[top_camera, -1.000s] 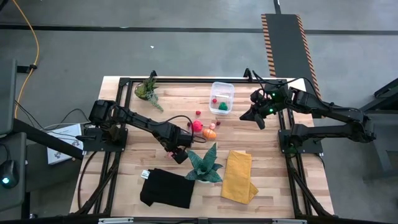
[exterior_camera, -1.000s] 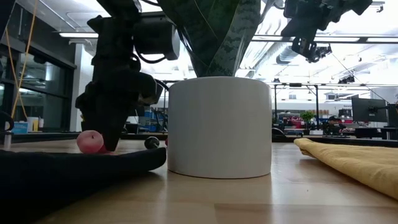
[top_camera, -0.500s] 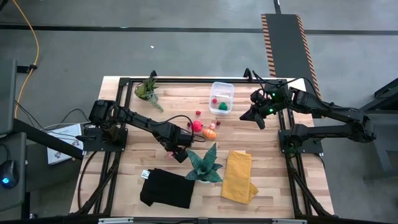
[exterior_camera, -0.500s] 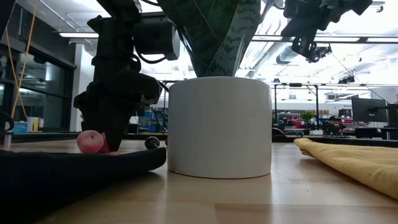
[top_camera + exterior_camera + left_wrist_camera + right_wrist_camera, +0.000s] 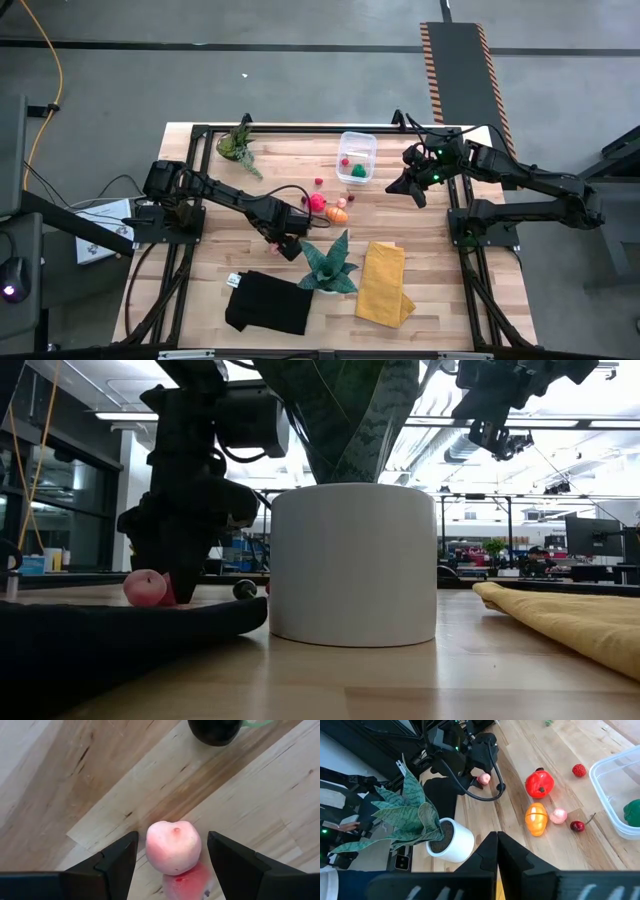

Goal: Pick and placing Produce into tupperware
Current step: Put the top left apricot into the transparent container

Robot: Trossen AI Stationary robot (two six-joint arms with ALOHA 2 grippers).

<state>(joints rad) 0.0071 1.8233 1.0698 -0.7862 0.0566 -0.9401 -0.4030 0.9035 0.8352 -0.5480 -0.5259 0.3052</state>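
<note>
A small pink toy fruit (image 5: 173, 846) lies on the wooden table, with a bit of red (image 5: 189, 884) beside it. My left gripper (image 5: 172, 865) points straight down over it, open. One finger stands on each side of the fruit with a gap to it. A dark toy fruit (image 5: 215, 729) lies just beyond. The clear tupperware (image 5: 357, 146) stands at the far middle with a green piece (image 5: 358, 171) and a red piece (image 5: 346, 161) inside. More produce, red (image 5: 318, 203) and orange (image 5: 338, 213), lies between it and my left gripper (image 5: 285, 243). My right gripper (image 5: 410, 188) hangs shut above the table's far right.
A teal spiky plant in a white pot (image 5: 328, 265) stands close beside my left gripper. A yellow cloth (image 5: 383, 283) and a black cloth (image 5: 268, 302) lie near the front edge. A small leafy potted plant (image 5: 238, 143) stands at the far left.
</note>
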